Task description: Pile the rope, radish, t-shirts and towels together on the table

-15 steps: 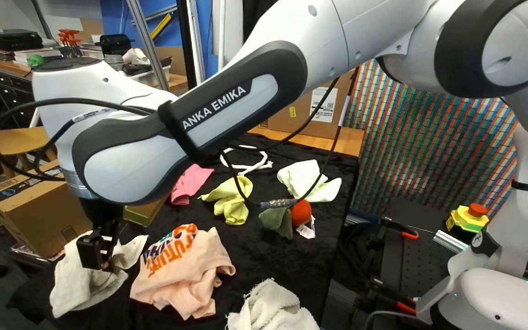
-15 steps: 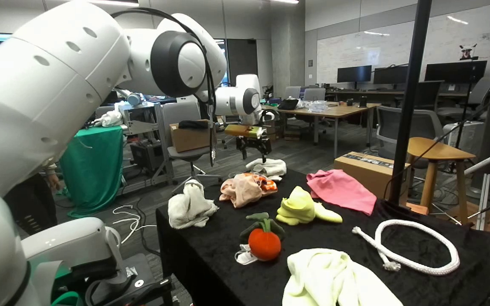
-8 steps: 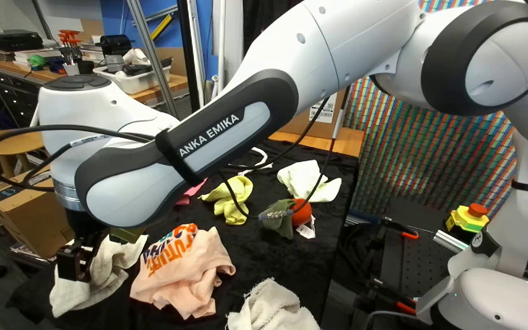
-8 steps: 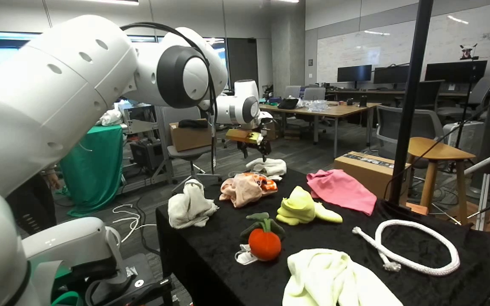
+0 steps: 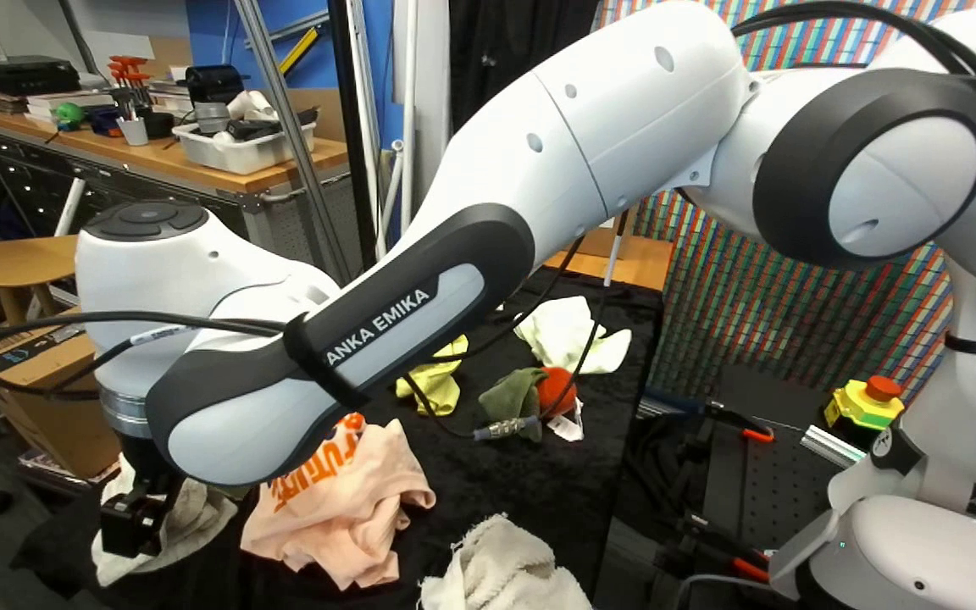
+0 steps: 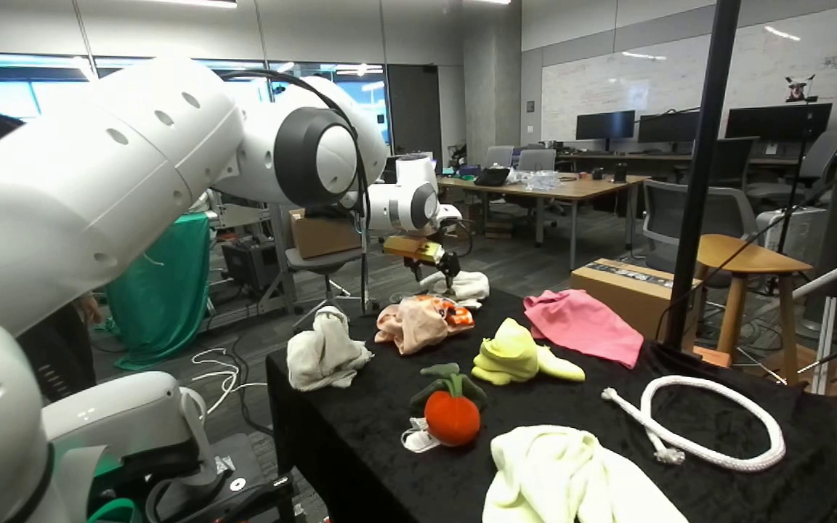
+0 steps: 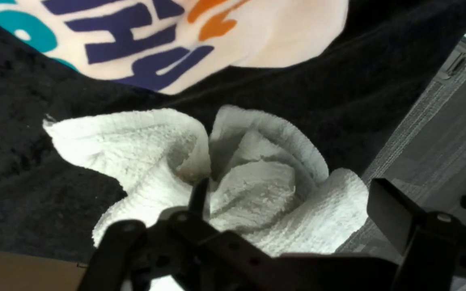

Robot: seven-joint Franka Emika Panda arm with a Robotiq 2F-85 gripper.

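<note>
My gripper (image 7: 295, 202) is open above the white towel (image 7: 257, 190) at the table's far end, one finger on each side of its bunched middle. Nothing is clamped; contact with the cloth cannot be told. Close by lies the cream t-shirt (image 5: 352, 508) with orange print. A greyish-white towel (image 6: 325, 352) sits near the table's edge. The yellow-green towel (image 6: 509, 352) and pink t-shirt (image 6: 582, 327) lie apart from it. The red radish (image 6: 453, 420), a pale towel (image 6: 578, 472) and the looped rope (image 6: 734, 461) are spread over the black table (image 6: 360, 421).
Beyond the table stand a cardboard box (image 6: 629, 294) and a round wooden stool (image 6: 749, 260). A black pole (image 6: 702, 160) rises at the table's edge. In an exterior view the arm covers the pink shirt, and its cable (image 5: 446, 432) hangs over the cloths.
The arm has come down and my gripper is lower, now close over the white towel. It has shifted slightly sideways too. The cloths, radish and rope lie as before.
</note>
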